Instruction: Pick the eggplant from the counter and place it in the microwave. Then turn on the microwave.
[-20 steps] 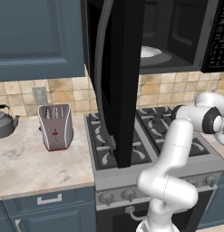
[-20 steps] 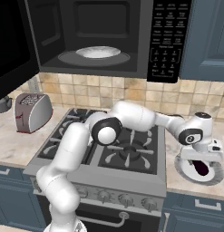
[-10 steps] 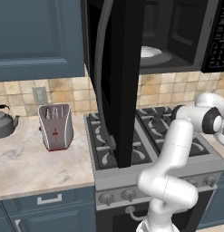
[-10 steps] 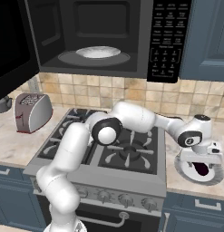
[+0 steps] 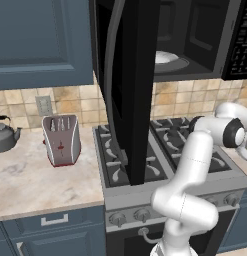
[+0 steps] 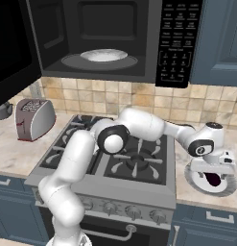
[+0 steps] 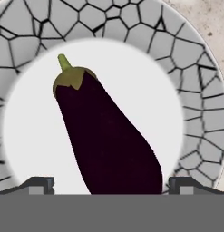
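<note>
Gripper [image 6: 214,176] now lower over cracked-pattern plate [image 6: 193,176] than a second ago, hand closer down onto eggplant [image 7: 106,140]. Forearm drops with it, wrist nearer plate rim.

Dark purple eggplant [image 7: 109,145]; crackle-patterned plate [image 7: 186,59]

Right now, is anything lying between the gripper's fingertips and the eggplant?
No. In the hand view the eggplant lies on the plate, its lower end running down between the two fingertips; only bare white plate shows in that stretch.
</note>
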Controlling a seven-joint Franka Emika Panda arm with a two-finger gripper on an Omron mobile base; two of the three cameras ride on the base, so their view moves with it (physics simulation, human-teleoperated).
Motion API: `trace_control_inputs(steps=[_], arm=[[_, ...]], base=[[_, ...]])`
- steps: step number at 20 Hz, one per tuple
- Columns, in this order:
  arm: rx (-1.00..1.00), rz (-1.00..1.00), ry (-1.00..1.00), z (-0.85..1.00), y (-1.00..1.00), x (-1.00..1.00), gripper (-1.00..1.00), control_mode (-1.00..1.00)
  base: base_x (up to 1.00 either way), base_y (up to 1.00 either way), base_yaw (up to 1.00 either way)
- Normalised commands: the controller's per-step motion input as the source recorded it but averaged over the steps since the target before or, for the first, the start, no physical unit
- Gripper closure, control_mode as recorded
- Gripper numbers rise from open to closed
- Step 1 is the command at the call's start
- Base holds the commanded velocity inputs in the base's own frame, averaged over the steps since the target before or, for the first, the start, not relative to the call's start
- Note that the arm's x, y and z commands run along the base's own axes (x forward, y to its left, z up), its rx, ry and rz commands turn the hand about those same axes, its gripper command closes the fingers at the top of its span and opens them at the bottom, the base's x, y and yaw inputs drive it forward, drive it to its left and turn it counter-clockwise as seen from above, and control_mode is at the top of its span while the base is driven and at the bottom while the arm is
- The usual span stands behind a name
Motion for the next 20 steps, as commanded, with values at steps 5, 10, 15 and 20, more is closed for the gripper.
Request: trace_control_inputs(steps=[5,10,15,20], arm=[[0.01,0.0,0.0,-0.01,-0.04,0.0,-1.0,-1.0],[0.01,0.0,0.0,-0.04,-0.03,0.0,-1.0,-1.0],[0.01,0.0,0.0,-0.03,-0.04,0.0,-1.0,-1.0],[0.01,0.0,0.0,-0.02,-0.04,0.0,-1.0,-1.0]], base=[[0.0,0.0,0.0],[0.0,0.0,0.0],[0.0,0.0,0.0],[0.0,0.0,0.0]])
